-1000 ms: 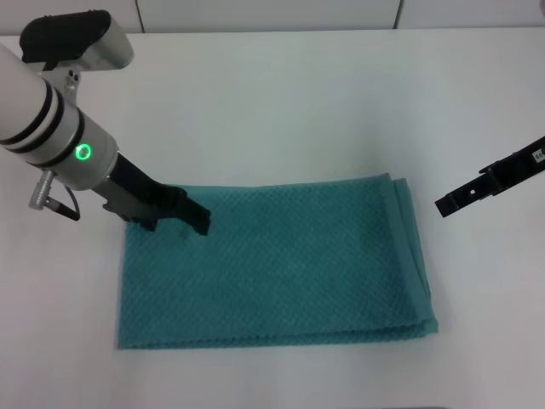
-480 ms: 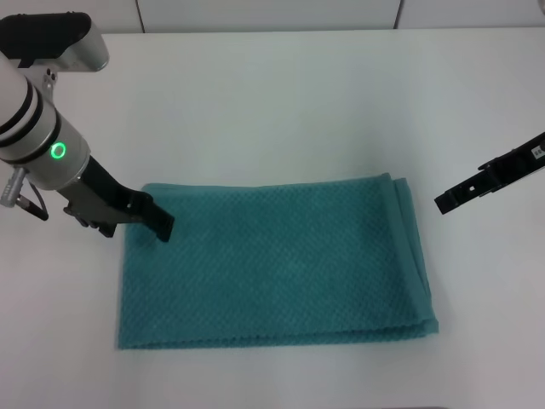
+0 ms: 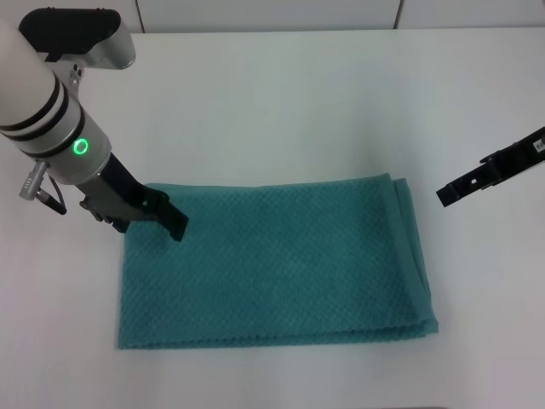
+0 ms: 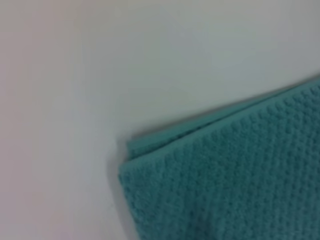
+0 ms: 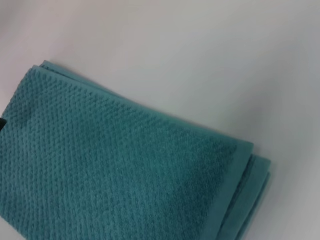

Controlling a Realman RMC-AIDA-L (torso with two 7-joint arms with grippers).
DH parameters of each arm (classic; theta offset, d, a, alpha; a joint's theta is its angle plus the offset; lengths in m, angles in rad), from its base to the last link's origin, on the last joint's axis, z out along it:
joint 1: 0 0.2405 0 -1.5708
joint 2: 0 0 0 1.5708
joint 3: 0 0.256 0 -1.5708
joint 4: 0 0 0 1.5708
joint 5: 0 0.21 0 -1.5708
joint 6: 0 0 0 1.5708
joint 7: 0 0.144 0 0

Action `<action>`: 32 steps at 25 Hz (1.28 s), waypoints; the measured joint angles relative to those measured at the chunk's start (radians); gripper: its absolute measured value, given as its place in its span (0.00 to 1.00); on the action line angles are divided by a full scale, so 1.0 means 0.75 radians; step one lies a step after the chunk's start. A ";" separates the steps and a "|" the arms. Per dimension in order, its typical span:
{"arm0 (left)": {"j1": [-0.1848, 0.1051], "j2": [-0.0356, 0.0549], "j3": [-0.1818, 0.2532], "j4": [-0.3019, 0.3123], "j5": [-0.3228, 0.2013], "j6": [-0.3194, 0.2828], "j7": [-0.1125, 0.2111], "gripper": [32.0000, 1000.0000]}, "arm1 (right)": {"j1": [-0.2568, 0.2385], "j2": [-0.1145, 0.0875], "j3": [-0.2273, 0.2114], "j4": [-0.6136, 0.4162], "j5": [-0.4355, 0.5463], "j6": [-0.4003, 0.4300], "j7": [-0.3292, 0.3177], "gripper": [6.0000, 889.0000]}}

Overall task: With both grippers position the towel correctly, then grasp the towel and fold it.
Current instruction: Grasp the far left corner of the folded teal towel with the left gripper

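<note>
The teal-green rectangular waffle-weave towel [image 3: 277,264] lies flat on the white table [image 3: 281,102], in the near half of the scene and roughly central. Its long axis runs left to right, tilted slightly so that the far edge climbs toward the right. It is folded in layers: on the right short side the stacked edges show as offset bands, and along the near edge a lower layer peeks out. The left wrist view shows one corner of the towel [image 4: 225,175] with a second layer protruding just past the top one; the right wrist view shows the towel [image 5: 115,170] with its layered fold at one corner.

The left gripper [image 3: 174,223], a slim black claw on a white cylindrical arm with black bands and a green glowing ring [image 3: 80,146], is over the towel's far-left corner, with its tip above the cloth just inside the far edge. Whether the tip touches the fabric cannot be told, and the fingers are open with nothing between them.

The right gripper [image 3: 446,194], a black slim-fingered claw, enters from the right edge of the head view, well apart from the towel's right side and off the cloth. Its arm is cut off by the frame, and how its fingers stand cannot be told.
</note>
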 joint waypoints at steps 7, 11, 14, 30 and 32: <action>-0.002 -0.002 -0.011 -0.109 0.060 -0.071 -0.001 0.87 | -0.006 -0.002 0.006 0.006 0.005 0.017 -0.010 0.96; 0.001 -0.001 -0.011 -0.169 0.061 -0.106 -0.002 0.86 | -0.009 -0.004 0.000 0.006 0.007 0.036 -0.014 0.96; 0.000 -0.001 -0.011 -0.203 0.062 -0.122 -0.002 0.86 | -0.012 -0.004 -0.001 0.006 0.007 0.047 -0.022 0.96; -0.001 -0.004 0.002 -0.204 0.129 -0.144 -0.002 0.86 | -0.019 -0.003 0.007 0.008 0.007 0.052 -0.035 0.96; -0.002 -0.004 0.003 -0.202 0.129 -0.142 -0.002 0.86 | -0.019 -0.003 0.007 0.008 0.007 0.053 -0.035 0.96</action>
